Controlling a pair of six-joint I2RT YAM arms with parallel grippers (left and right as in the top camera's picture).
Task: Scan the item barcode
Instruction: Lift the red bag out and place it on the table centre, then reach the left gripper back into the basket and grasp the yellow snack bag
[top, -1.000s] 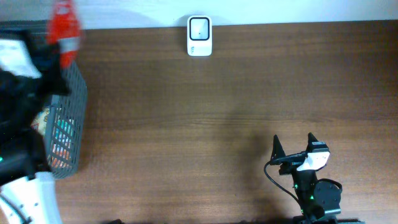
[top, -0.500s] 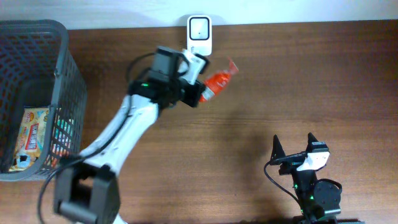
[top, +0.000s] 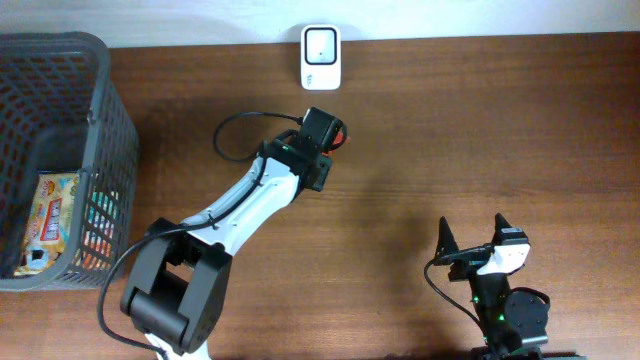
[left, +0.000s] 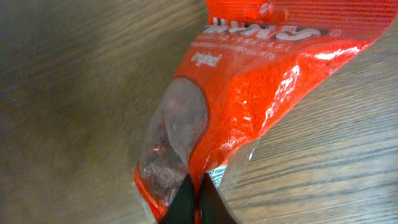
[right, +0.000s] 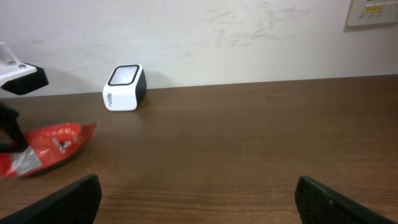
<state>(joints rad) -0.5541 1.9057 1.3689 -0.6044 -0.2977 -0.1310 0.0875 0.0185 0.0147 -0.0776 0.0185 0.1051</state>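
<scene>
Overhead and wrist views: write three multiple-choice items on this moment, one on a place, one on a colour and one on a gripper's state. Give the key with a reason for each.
1. Where is the white scanner?
A. At the far edge of the table
B. Touching the right gripper
C. Held by the left gripper

2. What colour is the snack bag?
A. Blue
B. Red
C. Green

3. How does the right gripper stand?
A. Shut on the snack bag
B. Shut on nothing
C. Open and empty

Key:
1 A: the overhead view shows it at the far edge, apart from both arms.
2 B: the left wrist view shows red foil.
3 C: its jaws stand wide apart with nothing between them.
</scene>
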